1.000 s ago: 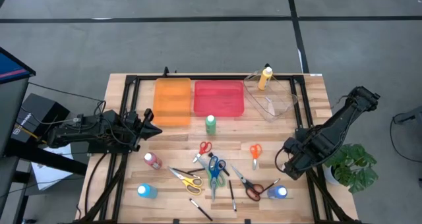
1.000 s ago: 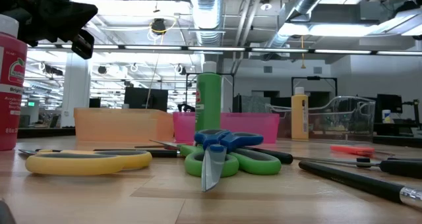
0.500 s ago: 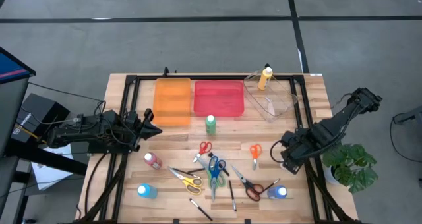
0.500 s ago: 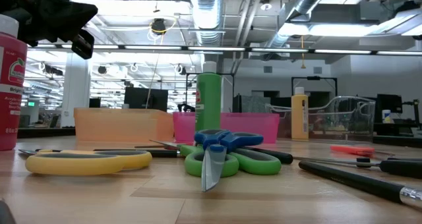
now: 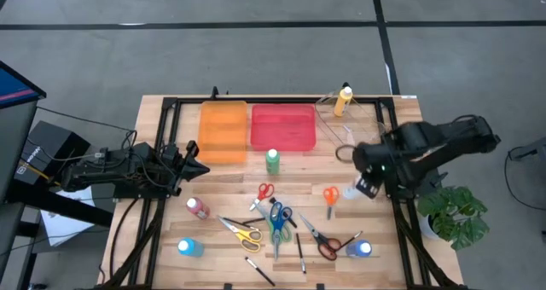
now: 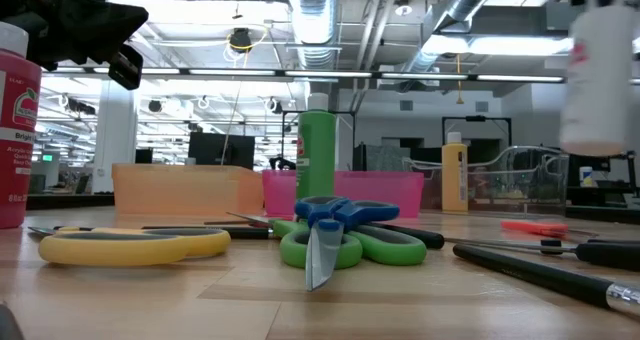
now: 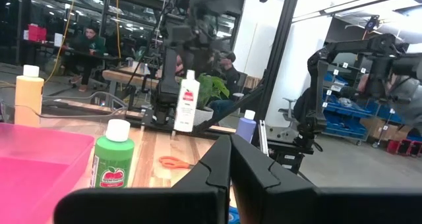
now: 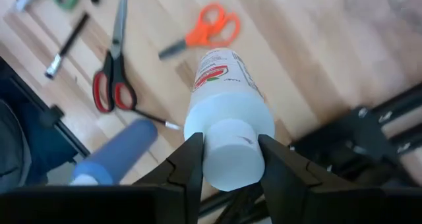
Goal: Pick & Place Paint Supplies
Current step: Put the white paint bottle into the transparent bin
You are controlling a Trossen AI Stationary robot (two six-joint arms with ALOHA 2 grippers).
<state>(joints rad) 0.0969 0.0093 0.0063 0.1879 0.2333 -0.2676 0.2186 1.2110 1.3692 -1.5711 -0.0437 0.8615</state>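
We see wooden table (image 5: pixel 230 256), frame centre. Along upper edge: orange tray (image 5: pixel 223 132), pink tray (image 5: pixel 283 128), clear bin (image 5: pixel 363 136). Below them green bottle (image 5: pixel 272 160), pink bottle (image 5: pixel 197 208), blue bottles (image 5: pixel 188 247), scattered scissors (image 5: pixel 277 220), brushes (image 5: pixel 300 254).

Bright overhead light, motion-blurred white bottle (image 6: pixel 598 80).
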